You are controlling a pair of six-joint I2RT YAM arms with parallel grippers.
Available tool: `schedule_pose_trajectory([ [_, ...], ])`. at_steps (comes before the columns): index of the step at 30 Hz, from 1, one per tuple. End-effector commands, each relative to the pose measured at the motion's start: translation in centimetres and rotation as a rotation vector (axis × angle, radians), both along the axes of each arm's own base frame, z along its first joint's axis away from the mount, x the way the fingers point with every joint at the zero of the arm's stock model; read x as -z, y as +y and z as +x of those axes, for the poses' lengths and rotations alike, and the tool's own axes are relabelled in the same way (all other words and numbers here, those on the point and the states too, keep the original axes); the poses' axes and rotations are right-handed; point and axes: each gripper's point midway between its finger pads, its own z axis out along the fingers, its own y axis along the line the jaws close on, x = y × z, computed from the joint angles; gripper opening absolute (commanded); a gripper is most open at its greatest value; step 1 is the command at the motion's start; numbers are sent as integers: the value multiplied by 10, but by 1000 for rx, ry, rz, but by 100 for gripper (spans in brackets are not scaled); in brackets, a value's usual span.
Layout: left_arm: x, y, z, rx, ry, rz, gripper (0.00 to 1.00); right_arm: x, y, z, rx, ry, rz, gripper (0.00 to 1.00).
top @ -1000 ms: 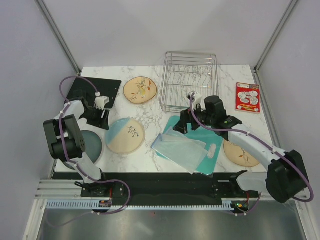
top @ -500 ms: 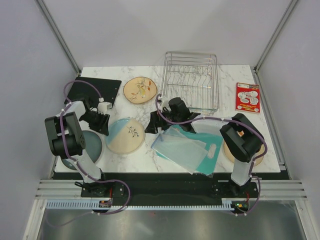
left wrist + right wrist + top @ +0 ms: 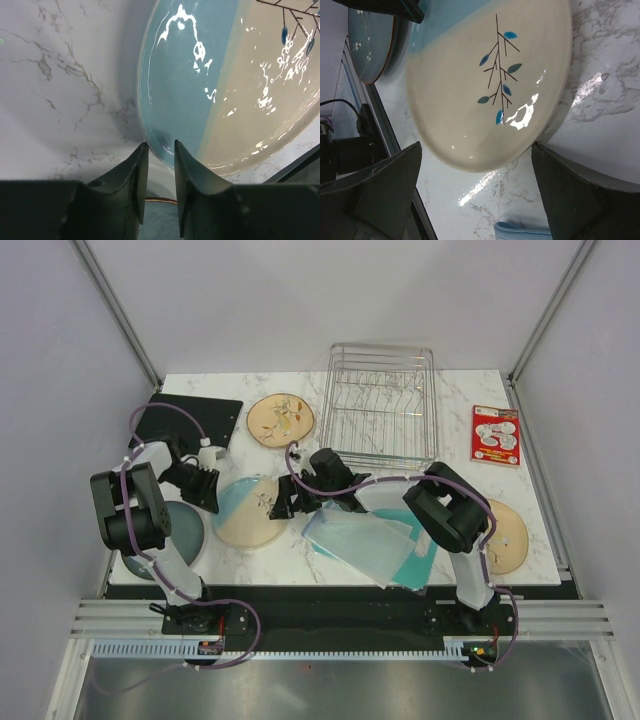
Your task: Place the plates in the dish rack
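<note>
I saw the silver wire dish rack [image 3: 382,346] at the back; outside it lay a tan sprigged plate [image 3: 281,419], another tan plate [image 3: 507,538], a cream-and-blue plate [image 3: 248,515] and a dark grey-blue plate [image 3: 184,531].

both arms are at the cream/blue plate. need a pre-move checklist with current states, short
1. Right gripper open: ok, fingers spread either side of the cream-and-blue plate rim.
2. Left gripper holding that rim: cannot tell. Its fingers are nearly together at the blue edge, contact unclear.
3. Dish rack has free slots: ok, no plate in it.
4. Plate lying flat: ok.
5. Room around the plate: not ok, dark plate lies close beside it on the left-arm side.
</note>
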Motion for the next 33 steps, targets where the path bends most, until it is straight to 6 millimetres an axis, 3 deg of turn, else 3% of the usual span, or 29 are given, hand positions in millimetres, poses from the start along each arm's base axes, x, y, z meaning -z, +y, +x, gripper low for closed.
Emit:
schedule_pose_trajectory([
  [1,-2,-11,0,29,16,-52,28,12,3,-3,10,42,-19,98],
  [5,4,-15,-6,14,46,-77,10,19,15,-15,-45,109,19,98],
  [8,6,-19,-7,1,62,-100,3,12,25,-17,-62,130,97,98],
  [15,7,-30,-7,16,63,-119,3,-36,45,-10,-51,118,312,96],
  [19,5,-30,-8,10,61,-117,3,-59,52,-4,-37,113,353,89],
  [24,1,-33,-6,0,44,-128,3,-59,54,0,-55,63,319,74],
  [28,1,-34,-5,-17,41,-137,3,-62,56,4,-71,26,306,54],
  [30,0,-36,-4,-20,38,-141,3,-68,56,5,-87,-2,302,28],
  [33,-4,-35,-2,-36,19,-134,6,-75,53,1,-109,-27,280,3],
])
